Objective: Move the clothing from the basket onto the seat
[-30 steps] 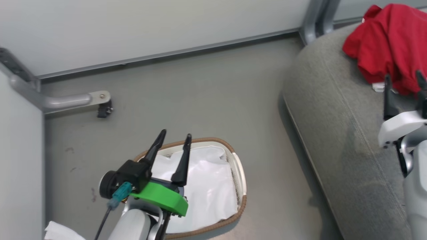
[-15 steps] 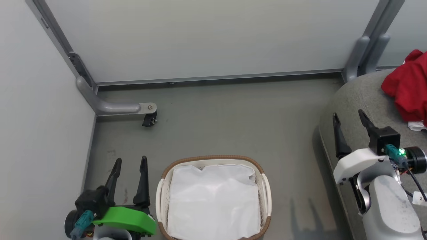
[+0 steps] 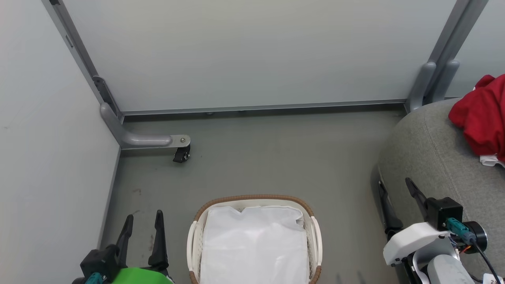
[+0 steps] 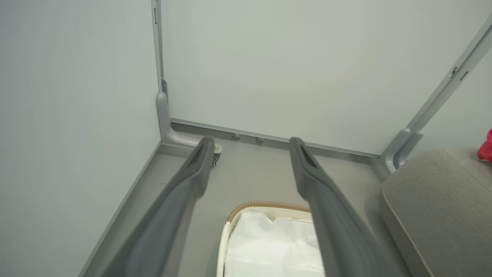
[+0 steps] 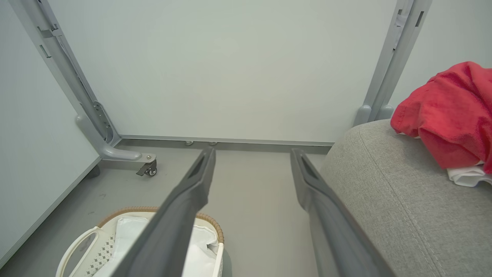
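Observation:
The red clothing lies bunched on the grey seat at the right edge, with a bit of white showing under it; the right wrist view shows the clothing on the seat too. The white basket with its brown rim stands on the floor at bottom centre, holding a plain white liner. My left gripper is open at the lower left, beside the basket. My right gripper is open at the lower right, by the seat's left edge. Both hold nothing.
Pale partition walls close off the back and left. A grey metal foot with a black caster juts onto the floor at the left corner. A grey post stands behind the seat. Grey floor lies between basket and wall.
The head camera has swung left and tilted, so the seat and clothing now sit at the right edge. Both grippers have drawn back toward the bottom corners, still open.

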Tool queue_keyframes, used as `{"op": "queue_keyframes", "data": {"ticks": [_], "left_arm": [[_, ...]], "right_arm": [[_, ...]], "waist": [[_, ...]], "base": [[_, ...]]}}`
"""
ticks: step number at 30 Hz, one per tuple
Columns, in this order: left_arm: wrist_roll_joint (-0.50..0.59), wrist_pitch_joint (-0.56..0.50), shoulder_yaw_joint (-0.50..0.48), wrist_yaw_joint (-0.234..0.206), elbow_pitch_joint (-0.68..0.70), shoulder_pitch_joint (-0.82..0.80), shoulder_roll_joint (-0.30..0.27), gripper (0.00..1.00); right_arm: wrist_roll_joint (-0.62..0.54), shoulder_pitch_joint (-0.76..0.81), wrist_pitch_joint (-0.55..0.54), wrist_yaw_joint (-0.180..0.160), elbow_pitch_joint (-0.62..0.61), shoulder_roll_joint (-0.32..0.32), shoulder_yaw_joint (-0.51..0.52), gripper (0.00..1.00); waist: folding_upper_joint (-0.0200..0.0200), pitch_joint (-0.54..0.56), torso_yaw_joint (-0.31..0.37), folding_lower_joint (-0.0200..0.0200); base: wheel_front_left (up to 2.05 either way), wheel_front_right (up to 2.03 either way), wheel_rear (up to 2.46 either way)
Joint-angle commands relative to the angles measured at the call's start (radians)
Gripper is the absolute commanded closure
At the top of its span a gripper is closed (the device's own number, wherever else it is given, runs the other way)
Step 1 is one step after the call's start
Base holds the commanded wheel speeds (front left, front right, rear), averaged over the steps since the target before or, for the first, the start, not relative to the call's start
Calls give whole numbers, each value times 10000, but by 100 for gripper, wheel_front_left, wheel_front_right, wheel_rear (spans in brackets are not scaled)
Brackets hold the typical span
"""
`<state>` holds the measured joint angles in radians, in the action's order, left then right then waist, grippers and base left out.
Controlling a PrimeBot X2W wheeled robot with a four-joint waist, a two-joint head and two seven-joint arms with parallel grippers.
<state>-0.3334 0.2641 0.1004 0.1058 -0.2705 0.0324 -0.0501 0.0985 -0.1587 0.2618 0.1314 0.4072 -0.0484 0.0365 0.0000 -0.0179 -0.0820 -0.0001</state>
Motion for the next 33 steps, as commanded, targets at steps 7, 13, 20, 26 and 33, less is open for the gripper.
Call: {"op": "queue_keyframes", "data": {"ticks": [7,13,20,26,33], "left_arm": [[-87,3,-36,-21,-9,256,-8,0],[-47,3,14,-4,-39,211,-9,0],[60,3,37,45,-98,138,-9,0],[-315,-80,-1,14,-387,115,14,100],[-1571,-410,-174,38,-330,-43,-24,100]], "right_arm": [[207,359,47,-14,-334,-43,-79,0],[232,436,47,-14,-412,-40,0,0],[340,501,47,-14,-443,-42,-36,0],[677,496,-182,0,-45,83,21,100],[2096,486,-548,-1,-199,71,105,100]], "waist": [[0,66,147,1],[0,78,174,1],[0,66,151,1],[0,69,164,1],[0,74,202,1]], "base": [[0,0,0],[0,0,0],[0,0,0],[0,0,0],[0,0,0]]}}
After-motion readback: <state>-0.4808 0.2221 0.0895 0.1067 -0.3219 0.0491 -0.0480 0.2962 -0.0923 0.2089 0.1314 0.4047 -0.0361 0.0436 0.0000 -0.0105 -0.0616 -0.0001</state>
